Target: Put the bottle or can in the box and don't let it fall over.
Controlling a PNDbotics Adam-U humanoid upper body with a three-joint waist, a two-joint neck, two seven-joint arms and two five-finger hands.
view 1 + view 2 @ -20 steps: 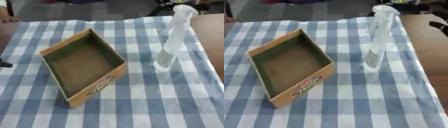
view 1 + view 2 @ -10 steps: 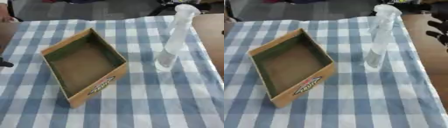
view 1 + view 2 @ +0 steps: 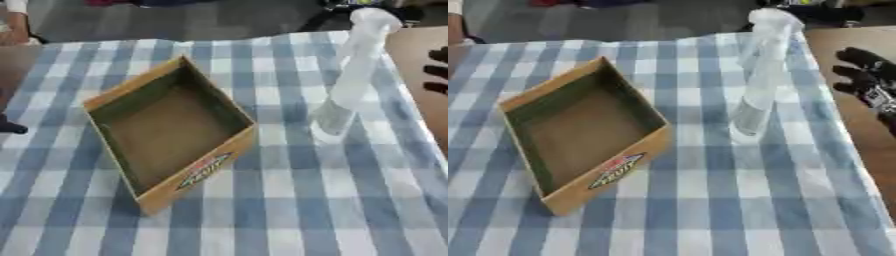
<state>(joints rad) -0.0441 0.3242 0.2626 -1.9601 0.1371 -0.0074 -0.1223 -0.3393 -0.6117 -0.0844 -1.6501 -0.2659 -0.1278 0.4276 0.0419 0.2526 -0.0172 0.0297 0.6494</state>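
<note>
The clear spray bottle [image 3: 756, 82] stands upright on the checked cloth [image 3: 710, 200], right of the empty cardboard box [image 3: 579, 137]. The right hand [image 3: 866, 80], fingers spread and holding nothing, hovers at the right edge. The bottle looks tall, light, smooth and tippy; grasping its lower body seems best.

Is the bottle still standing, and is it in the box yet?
Upright, not in. The clear bottle stands on the checked cloth, right of the open, empty box.
</note>
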